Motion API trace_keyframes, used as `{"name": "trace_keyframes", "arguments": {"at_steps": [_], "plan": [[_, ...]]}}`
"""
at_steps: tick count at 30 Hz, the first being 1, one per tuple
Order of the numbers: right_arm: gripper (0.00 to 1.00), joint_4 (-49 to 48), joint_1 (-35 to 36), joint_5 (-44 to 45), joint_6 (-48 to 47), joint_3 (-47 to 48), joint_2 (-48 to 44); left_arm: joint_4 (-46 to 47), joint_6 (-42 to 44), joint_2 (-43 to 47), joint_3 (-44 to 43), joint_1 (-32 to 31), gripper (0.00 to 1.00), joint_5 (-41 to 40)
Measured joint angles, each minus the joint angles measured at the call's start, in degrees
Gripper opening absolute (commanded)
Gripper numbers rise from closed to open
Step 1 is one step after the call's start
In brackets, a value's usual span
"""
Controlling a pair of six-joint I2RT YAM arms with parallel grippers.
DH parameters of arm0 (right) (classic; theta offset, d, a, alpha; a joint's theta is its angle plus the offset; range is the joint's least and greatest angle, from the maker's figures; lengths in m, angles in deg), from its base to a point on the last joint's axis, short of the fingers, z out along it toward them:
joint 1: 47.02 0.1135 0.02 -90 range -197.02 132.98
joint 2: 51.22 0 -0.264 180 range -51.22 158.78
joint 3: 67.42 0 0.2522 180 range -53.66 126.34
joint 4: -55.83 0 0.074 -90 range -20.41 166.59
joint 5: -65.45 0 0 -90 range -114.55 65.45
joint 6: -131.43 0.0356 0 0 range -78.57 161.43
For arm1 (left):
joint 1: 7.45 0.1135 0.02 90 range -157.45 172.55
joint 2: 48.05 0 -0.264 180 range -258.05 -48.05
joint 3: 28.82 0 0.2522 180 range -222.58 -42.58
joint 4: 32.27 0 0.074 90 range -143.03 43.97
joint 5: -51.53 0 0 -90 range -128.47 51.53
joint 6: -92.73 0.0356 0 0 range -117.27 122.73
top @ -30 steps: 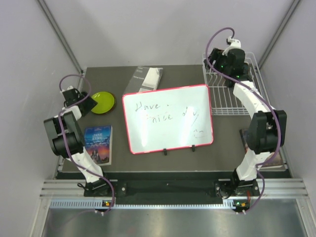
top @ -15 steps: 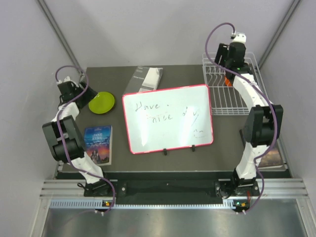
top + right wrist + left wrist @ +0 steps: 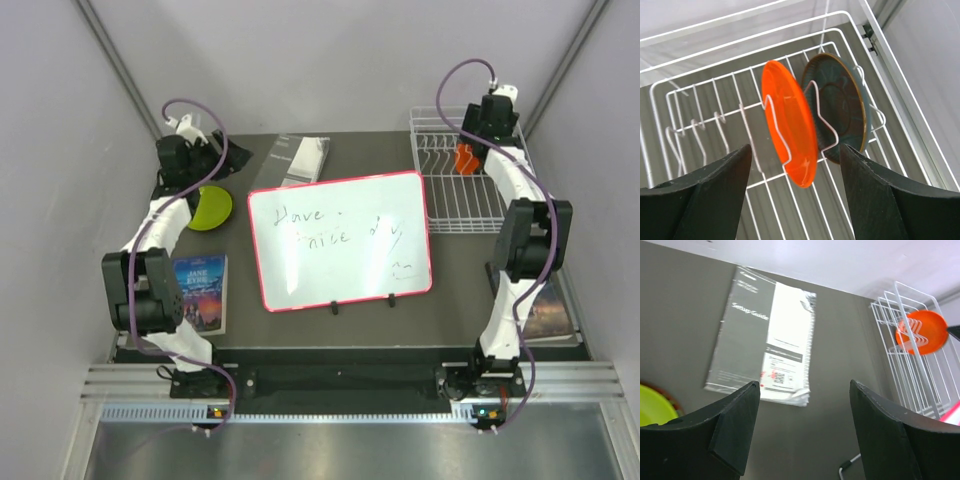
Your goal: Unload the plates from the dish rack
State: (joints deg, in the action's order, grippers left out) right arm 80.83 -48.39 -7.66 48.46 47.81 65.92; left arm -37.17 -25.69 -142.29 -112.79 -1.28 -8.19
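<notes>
Top external view first: we see the white wire dish rack (image 3: pixel 470 200) at the far right corner of the dark table (image 3: pixel 240 330). An orange plate (image 3: pixel 466 158) stands on edge among its tines. From the right wrist camera, the orange plate sits upright in a slot with a dark teal plate (image 3: pixel 842 112) in the next slot to its right, just beside it. The slots to the left of the orange one hold nothing that we can see.

A lime green plate (image 3: pixel 212 207) lies flat on the table at the far left, out of the rack and partly covered by the left arm. A pink-framed whiteboard (image 3: pixel 340 240) with handwriting fills the middle of the table, between the green plate and the rack. A clear-wrapped setup guide (image 3: pixel 765 352) lies beyond the whiteboard near the far edge. A paperback (image 3: pixel 200 290) lies at the near left, and another book (image 3: pixel 552 312) lies at the near right, partly under the right arm.

Our left gripper (image 3: pixel 804 390) hangs over the far left of the table, near the guide and the green plate, its jaws spread with nothing between them. Our right gripper (image 3: pixel 795 150) hovers above the two racked plates, jaws likewise apart and touching neither plate.
</notes>
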Motion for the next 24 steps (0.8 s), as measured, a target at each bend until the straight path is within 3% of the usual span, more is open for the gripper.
{"name": "trace_keyframes", "arguments": {"at_steps": [3,7,12,17,19,24], "plan": [[0.67,0.5,-0.8,0.0,0.0,0.6,0.9,0.2,-0.2,0.0,-0.1,-1.8,0.77,0.5],[0.53,0.7,-1.8,-0.7,0.0,1.8,3.0,0.3,-0.2,0.0,-0.5,-3.9,0.76,1.0],[0.43,0.8,-2.8,-1.7,-0.5,3.7,6.4,1.2,-0.2,0.0,-0.9,-5.7,0.76,1.5],[0.16,1.0,-3.0,-4.4,-1.0,4.0,8.1,2.8,-0.5,0.0,-0.9,-5.8,0.75,1.9],[0.0,1.3,-3.0,-5.0,-1.1,4.7,8.6,3.6,-0.6,0.0,-0.9,-5.8,0.75,2.2],[0.0,1.9,-3.3,-5.8,-2.6,5.4,8.8,4.6,-0.7,-0.3,-0.9,-5.8,0.75,2.9]]}}
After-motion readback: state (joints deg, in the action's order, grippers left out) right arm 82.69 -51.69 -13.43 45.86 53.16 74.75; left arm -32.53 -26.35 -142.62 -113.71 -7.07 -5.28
